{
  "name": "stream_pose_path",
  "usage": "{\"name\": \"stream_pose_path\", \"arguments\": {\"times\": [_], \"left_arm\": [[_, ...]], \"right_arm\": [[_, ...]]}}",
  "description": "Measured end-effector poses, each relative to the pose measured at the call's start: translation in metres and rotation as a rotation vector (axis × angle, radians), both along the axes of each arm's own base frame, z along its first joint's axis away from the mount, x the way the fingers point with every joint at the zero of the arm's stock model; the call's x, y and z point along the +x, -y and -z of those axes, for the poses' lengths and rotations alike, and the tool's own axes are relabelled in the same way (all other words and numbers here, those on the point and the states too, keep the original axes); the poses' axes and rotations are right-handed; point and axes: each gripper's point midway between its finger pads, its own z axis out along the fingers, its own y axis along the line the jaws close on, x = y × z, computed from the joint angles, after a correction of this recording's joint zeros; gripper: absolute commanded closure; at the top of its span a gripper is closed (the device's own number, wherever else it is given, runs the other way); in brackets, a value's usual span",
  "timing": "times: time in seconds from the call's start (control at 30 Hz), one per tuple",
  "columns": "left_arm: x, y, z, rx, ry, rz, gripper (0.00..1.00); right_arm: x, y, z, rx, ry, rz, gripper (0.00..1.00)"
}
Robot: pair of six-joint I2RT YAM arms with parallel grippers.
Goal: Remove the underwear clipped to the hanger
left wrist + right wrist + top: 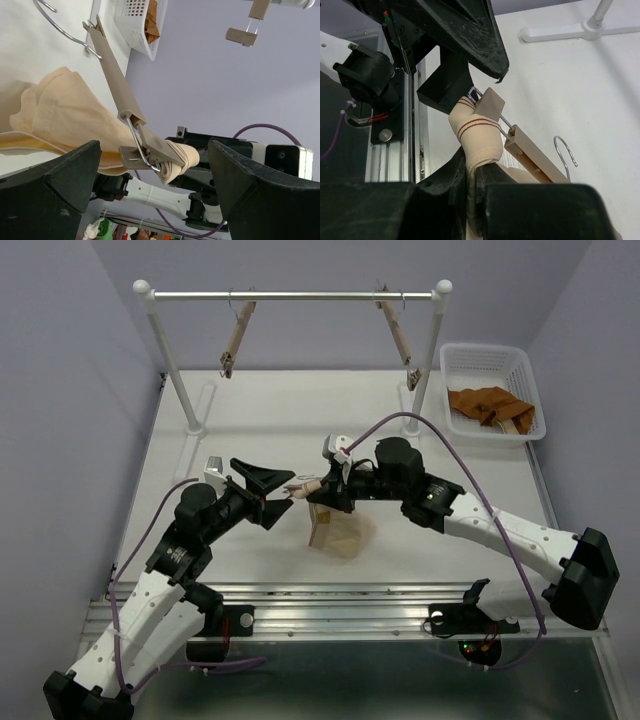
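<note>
Nearest, reaching in from the front-left of the desk (pixel 260 430): the left claw (pixel 283 498) (pixel 154 145), spread wide apart, holding nothing. Between its two dark fingers (pixel 75 175), without visible contact, the clip (pixel 155 150) (pixel 490 102) at one end of a wooden hanger (pixel 117 75) (pixel 530 152).

Just beyond, facing it from the right: the right claw (pixel 318 490) (pixel 472 185), pressed together on the striped waistband of the beige underwear (pixel 345 532) (pixel 65 115) (pixel 475 132). Same waistband pinched in that clip too, so gripped at two spots close together. Rest of the cloth bunched and drooping below the hanger, lower folds down on the desk near its middle. Hanger tilted, wire hook clear of the desk surface.

Farther back on the right, at the desk's edge: a white slotted basket (pixel 480 346) with the rust-orange underwear (pixel 490 403) crumpled inside, well apart from both claws.

Farthest, across the back of the desk: a white rail (pixel 295 296) on two posts, with two spare hangers (pixel 238 335) dangling from it, one toward each end, clips bare.
</note>
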Motion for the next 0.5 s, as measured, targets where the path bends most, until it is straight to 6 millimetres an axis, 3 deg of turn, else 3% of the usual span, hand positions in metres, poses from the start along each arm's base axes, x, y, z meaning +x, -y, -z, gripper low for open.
{"name": "stream_pose_path", "arguments": {"times": [0.17,0.5], "left_arm": [[0.0,0.0,0.002,-0.003,-0.011,-0.004,0.01],[-0.003,-0.002,0.001,-0.025,-0.019,-0.009,0.03]], "right_arm": [[-0.005,-0.005,0.001,-0.01,0.035,-0.005,0.99],[0.003,-0.007,0.015,-0.063,0.088,0.067,0.99]]}}
